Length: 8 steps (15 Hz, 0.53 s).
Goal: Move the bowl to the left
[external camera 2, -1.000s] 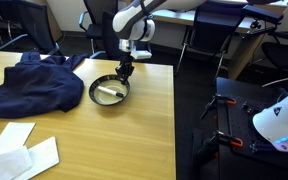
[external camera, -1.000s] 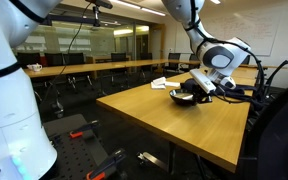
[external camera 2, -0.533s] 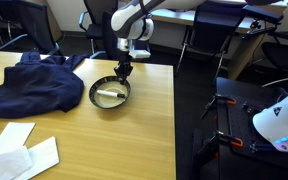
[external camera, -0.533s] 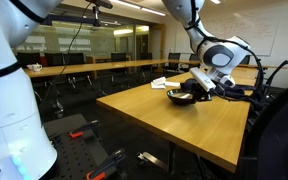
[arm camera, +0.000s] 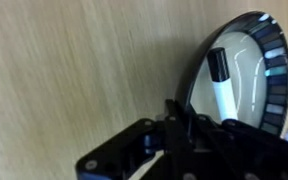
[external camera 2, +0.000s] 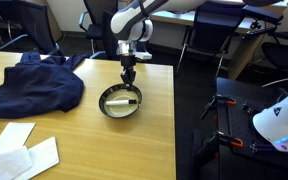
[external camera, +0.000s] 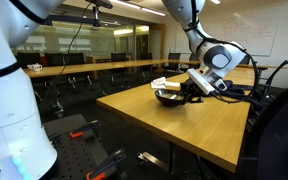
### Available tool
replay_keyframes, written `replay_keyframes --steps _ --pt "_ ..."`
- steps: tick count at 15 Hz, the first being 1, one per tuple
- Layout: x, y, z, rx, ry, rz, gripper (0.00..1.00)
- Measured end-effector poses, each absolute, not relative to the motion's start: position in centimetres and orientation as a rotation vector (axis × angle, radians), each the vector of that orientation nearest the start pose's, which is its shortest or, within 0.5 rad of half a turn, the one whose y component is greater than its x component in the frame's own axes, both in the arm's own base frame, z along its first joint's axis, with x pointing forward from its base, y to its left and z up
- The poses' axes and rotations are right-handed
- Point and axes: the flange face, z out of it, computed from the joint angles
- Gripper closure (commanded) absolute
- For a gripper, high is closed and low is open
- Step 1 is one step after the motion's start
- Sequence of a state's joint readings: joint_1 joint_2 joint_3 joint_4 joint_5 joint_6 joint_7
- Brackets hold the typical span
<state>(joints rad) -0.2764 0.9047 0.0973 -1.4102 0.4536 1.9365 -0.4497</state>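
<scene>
The bowl (external camera 2: 120, 102) is round with a dark rim and a pale inside, and it sits on the wooden table (external camera 2: 44, 125). A white marker with a black cap (arm camera: 222, 85) lies in it. It also shows in an exterior view (external camera: 170, 96) and in the wrist view (arm camera: 246, 70). My gripper (external camera 2: 129, 80) is shut on the bowl's rim at its far edge; in the wrist view the black fingers (arm camera: 180, 118) clamp the rim.
A dark blue cloth (external camera 2: 29, 85) lies on the table beside the bowl. White paper sheets (external camera 2: 22, 152) lie near the table's front corner. The table edge (external camera 2: 173, 120) is close to the bowl. Office chairs stand behind the table.
The gripper has dragged the bowl across the table, toward the front in one exterior view and leftward in the other. The cloth has not moved.
</scene>
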Motion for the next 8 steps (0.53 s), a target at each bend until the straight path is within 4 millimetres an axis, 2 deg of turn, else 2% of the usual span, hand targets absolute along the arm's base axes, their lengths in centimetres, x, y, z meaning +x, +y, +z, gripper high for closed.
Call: replay_keyframes --steps 8 --pt "66.9 -6.3 14.2 -2.574 -0.360 0.311 0.97"
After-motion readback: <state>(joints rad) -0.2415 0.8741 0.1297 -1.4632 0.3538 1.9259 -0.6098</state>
